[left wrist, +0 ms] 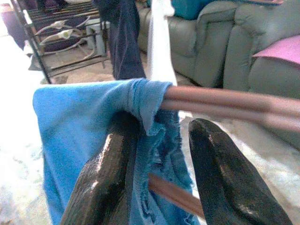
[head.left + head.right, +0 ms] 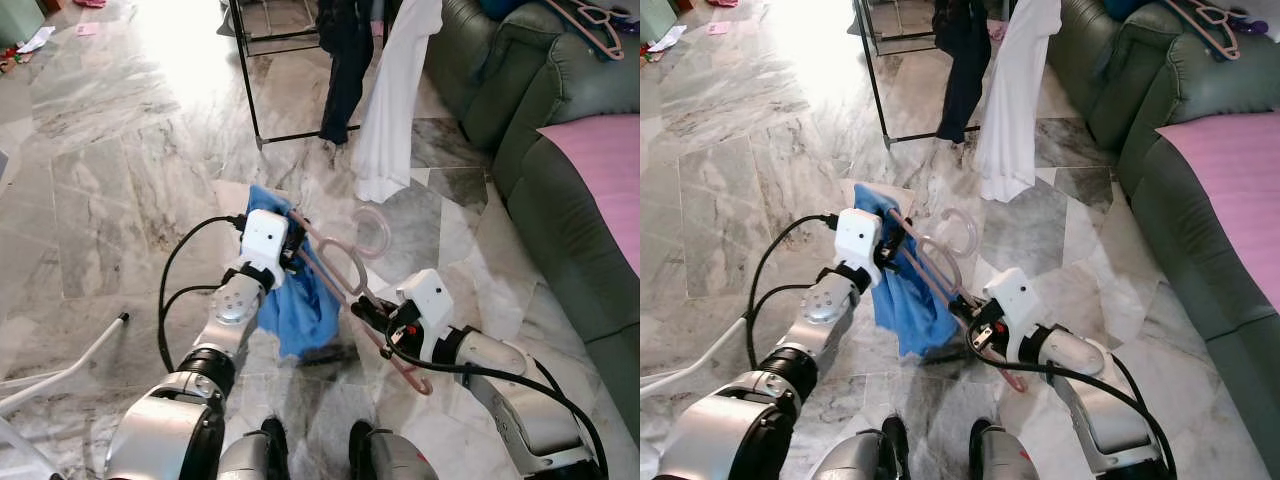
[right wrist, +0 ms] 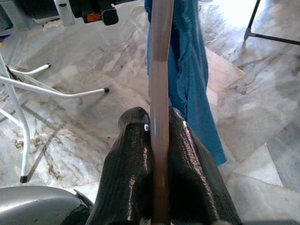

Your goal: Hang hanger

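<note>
I hold a pink hanger (image 2: 345,268) low in front of me, its hook (image 2: 376,233) pointing away toward the rack. A blue cloth (image 2: 297,305) is draped over its left arm and hangs down. My left gripper (image 2: 297,240) is at that covered end. In the left wrist view its fingers (image 1: 108,173) stand apart, with the cloth (image 1: 79,122) and a hanger bar (image 1: 171,194) between them. My right gripper (image 2: 366,316) is shut on the hanger's other arm. In the right wrist view the bar (image 3: 159,70) runs straight up out of the closed fingers (image 3: 133,154).
A black clothes rack (image 2: 250,90) stands ahead with a dark garment (image 2: 345,60) and a white garment (image 2: 395,100) on it. A green sofa (image 2: 540,190) with a pink cover (image 2: 605,165) and spare hangers (image 2: 590,22) lines the right. White frame legs (image 2: 70,365) lie at left.
</note>
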### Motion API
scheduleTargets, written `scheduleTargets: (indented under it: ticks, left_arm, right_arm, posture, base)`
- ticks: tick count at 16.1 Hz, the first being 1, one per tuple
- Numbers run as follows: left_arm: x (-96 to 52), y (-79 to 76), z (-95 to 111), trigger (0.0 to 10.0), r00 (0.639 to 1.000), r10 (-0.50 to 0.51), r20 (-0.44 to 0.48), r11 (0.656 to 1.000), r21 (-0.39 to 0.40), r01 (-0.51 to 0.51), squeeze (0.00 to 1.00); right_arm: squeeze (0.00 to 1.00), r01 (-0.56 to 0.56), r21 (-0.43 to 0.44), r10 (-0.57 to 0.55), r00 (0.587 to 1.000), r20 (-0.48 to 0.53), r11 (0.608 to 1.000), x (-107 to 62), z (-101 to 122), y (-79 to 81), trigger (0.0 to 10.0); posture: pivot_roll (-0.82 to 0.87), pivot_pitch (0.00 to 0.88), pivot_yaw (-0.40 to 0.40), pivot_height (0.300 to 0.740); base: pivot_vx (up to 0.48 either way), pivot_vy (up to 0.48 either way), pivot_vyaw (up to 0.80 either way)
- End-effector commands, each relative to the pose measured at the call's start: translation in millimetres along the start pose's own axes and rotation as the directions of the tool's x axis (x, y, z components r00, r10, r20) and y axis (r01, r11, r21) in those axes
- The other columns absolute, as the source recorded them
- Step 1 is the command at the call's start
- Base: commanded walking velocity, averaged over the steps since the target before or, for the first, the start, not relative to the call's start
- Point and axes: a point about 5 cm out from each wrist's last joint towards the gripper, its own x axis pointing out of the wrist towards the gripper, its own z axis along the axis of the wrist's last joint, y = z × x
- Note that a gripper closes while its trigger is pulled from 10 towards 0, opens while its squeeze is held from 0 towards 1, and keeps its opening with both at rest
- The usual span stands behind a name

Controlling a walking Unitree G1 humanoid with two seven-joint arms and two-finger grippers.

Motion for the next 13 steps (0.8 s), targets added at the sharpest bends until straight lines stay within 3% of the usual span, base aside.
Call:
scheduleTargets:
  ticks: [1, 2, 3, 4, 8, 13]
  left_arm:
    - [-2.8, 2.1, -6.1, 6.4, 0.999, 0.012, -0.038, 1.0, 0.014, -0.012, 0.0]
    - [-3.7, 4.6, -7.3, 6.5, 0.999, 0.022, -0.045, 1.0, 0.017, -0.021, 0.0]
    - [-5.6, 7.1, -8.3, 0.7, 0.999, 0.022, -0.043, 1.0, 0.012, -0.021, 0.0]
    - [-8.1, 7.7, -11.0, 0.0, 0.999, 0.019, -0.047, 1.0, 0.006, -0.019, 0.0]
    - [-13.4, 11.1, -16.1, 0.0, 0.998, 0.018, -0.057, 1.0, -0.004, -0.018, 0.0]
    - [-15.8, 11.2, -20.2, 0.0, 0.997, 0.009, -0.079, 1.0, -0.006, -0.009, 0.0]
  right_arm:
    - [0.0, -0.008, -0.025, 0.008, 1.0, 0.017, 1.0, 0.8, 1.3, 3.3, 10.0]
    - [0.0, 0.035, -0.032, -0.034, 0.999, 0.024, 0.999, 1.2, 2.0, -1.9, 10.0]
    - [0.0, 0.076, -0.038, -0.074, 0.996, 0.04, 0.996, 3.2, 5.7, -8.1, 10.0]
    - [0.0, 0.077, -0.04, -0.076, 0.996, 0.039, 0.996, 4.9, 5.6, -8.5, 10.0]
    - [0.0, 0.114, -0.034, -0.112, 0.992, 0.06, 0.993, 8.2, 5.2, -8.7, 10.0]
    - [0.0, 0.031, -0.026, -0.029, 0.997, 0.069, 0.999, 18.6, 4.7, 6.3, 10.0]
  posture:
    - [-0.27, 0.195, 0.008, 0.74]
    - [-0.27, 0.193, 0.009, 0.74]
    - [-0.27, 0.192, 0.01, 0.74]
    - [-0.26, 0.184, 0.007, 0.74]
    - [-0.25, 0.166, 0.005, 0.74]
    - [-0.24, 0.141, -0.003, 0.74]
  base:
    - [0.0, 0.0, 0.0]
    - [0.0, 0.0, 0.0]
    - [0.0, 0.0, 0.0]
    - [0.0, 0.0, 0.0]
    - [0.0, 0.0, 0.0]
    - [0.0, 0.0, 0.0]
